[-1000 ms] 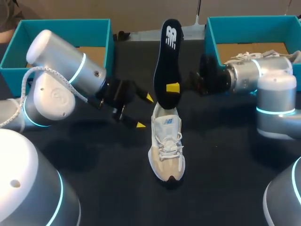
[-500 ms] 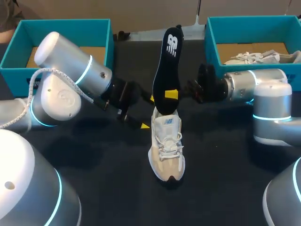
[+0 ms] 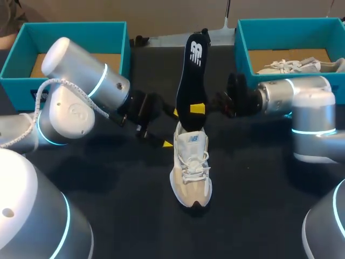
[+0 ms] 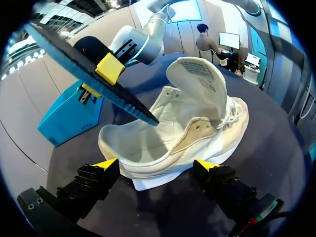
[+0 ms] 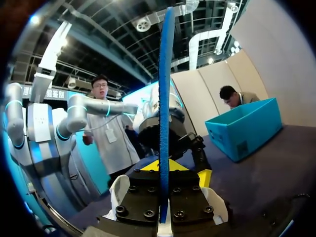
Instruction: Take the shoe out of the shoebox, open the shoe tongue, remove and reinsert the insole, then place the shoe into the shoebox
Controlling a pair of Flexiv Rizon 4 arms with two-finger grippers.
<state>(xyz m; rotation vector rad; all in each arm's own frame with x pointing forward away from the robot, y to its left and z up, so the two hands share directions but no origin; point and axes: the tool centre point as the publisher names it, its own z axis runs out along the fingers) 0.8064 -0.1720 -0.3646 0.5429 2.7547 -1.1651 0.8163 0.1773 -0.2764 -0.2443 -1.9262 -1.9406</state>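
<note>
A white and beige shoe (image 3: pixel 191 172) lies on the dark table, toe toward the front, tongue (image 4: pixel 197 79) folded up. Above its heel opening stands a black insole (image 3: pixel 191 75), nearly upright, its lower end at the shoe's collar. My right gripper (image 3: pixel 197 108) is shut on the insole's lower part; in the right wrist view the blue edge of the insole (image 5: pixel 164 98) rises from between its fingers (image 5: pixel 167 170). My left gripper (image 4: pixel 157 165) is open at the shoe's heel (image 4: pixel 148 148), both yellow tips on its left side, not touching it.
A teal shoebox (image 3: pixel 70 25) stands at the back left, with bare cardboard inside. A second teal shoebox (image 3: pixel 291 22) at the back right holds another white shoe (image 3: pixel 302 66). Both arms meet over the table's middle.
My left gripper has moved right, closer to the shoe's heel. The right gripper has brought the insole's lower end down toward the shoe opening. Little changed in the last half second.
</note>
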